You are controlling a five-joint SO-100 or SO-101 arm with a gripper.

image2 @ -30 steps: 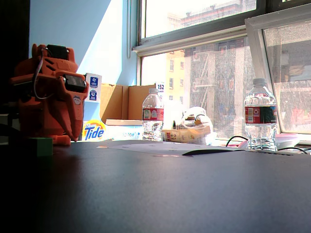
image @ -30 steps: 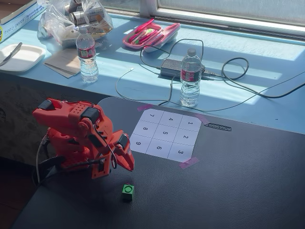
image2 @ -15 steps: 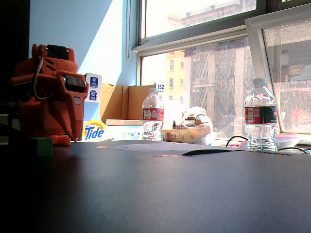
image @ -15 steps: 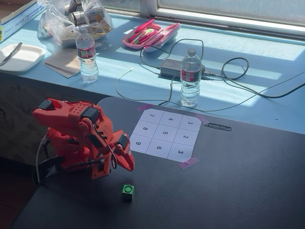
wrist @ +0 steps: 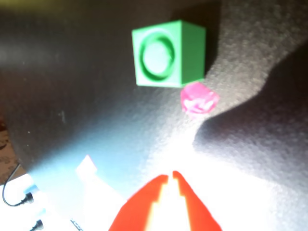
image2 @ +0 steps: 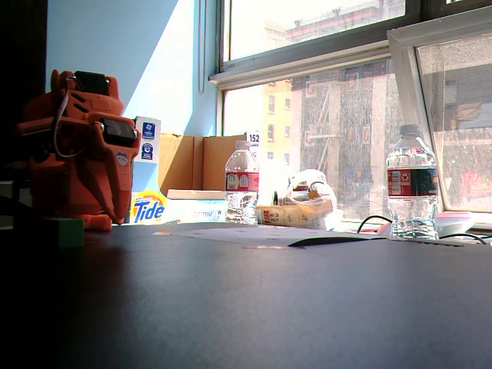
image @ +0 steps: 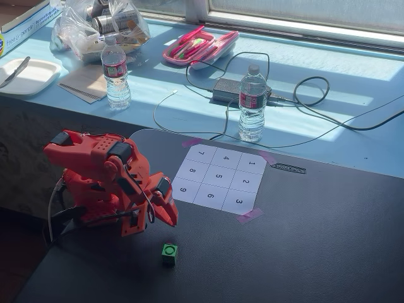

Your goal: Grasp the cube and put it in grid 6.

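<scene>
orange tool [image: 169, 218] folded low on the dark tabletop [image: 303, 252], tips pressed nearly together and holding nothing, seen in the wrist view [wrist: 170, 177] with only a sliver between them. green cube [image: 169, 253] on the tabletop just beyond the tips, clear of them, ring mark up [wrist: 168, 54], a pink scrap [wrist: 198, 99] at its corner. grid 6 [image: 211, 196] bare in the numbered sheet's near row, between 9 and 3, apart from the cube, with two water bottles [image: 252, 104] behind on the pale blue surface
</scene>
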